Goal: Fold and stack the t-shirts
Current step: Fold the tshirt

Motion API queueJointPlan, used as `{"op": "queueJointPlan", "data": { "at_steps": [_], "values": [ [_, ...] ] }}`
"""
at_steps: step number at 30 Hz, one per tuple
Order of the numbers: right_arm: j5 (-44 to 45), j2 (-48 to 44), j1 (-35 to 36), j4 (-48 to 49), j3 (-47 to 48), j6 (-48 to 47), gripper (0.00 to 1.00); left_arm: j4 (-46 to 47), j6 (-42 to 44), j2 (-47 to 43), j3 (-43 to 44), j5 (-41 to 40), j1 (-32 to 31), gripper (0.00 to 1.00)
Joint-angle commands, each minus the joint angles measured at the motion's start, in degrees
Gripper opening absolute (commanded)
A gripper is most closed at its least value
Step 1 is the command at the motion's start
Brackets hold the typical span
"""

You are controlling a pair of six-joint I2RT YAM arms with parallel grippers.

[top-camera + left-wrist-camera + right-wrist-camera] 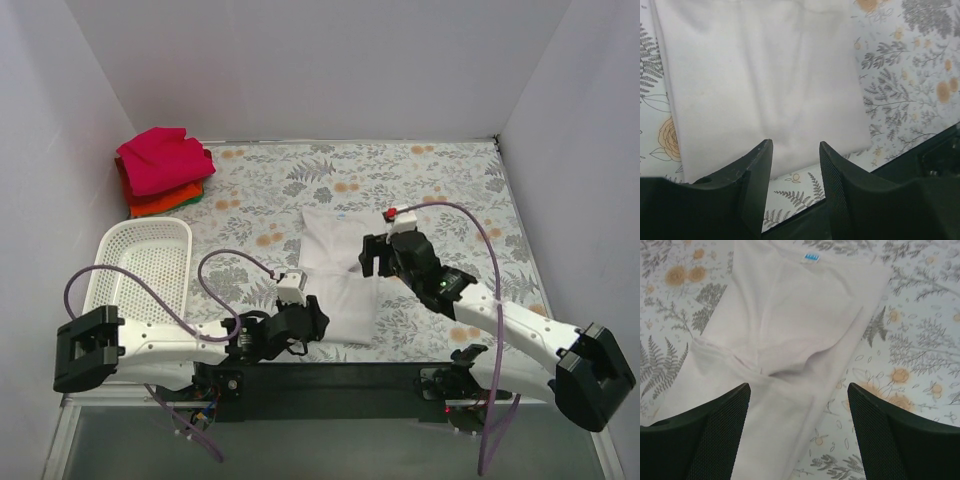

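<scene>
The white t-shirt (338, 278) lies folded into a long strip on the flowered table, with a crease across its middle. My left gripper (316, 314) is open and empty, low at the shirt's near left edge; in the left wrist view (795, 150) the shirt (760, 75) fills the space beyond the fingers. My right gripper (371, 260) is open wide and empty above the shirt's right edge; in the right wrist view (799, 390) the shirt (790, 315) shows its blue neck label (811, 257). Folded magenta (162, 160), red-orange (160, 204) and green (196, 198) shirts are stacked at the far left.
A white mesh basket (118, 262) stands at the left, beside the left arm. White walls enclose the table on three sides. The black base rail (350, 378) runs along the near edge.
</scene>
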Motion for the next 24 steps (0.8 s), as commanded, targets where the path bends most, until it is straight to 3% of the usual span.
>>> {"op": "queueJointPlan", "data": {
  "at_steps": [1,10,24],
  "values": [
    [-6.44,-5.90,1.55,-3.13,-8.54,6.39,0.72,-3.73,2.29,-7.14,1.25,-3.30,-0.20,0.41],
    [-9.27,-15.84,10.61,-5.25,-17.89,19.24,0.69,-16.91,-4.39,-17.98,-2.79,-6.56,0.51,0.45],
    [-4.96,-16.02,19.75,-8.15,-21.76,31.37,0.68,-10.16,-4.39,-19.65,-11.76,8.12,9.12,0.46]
  ]
}}
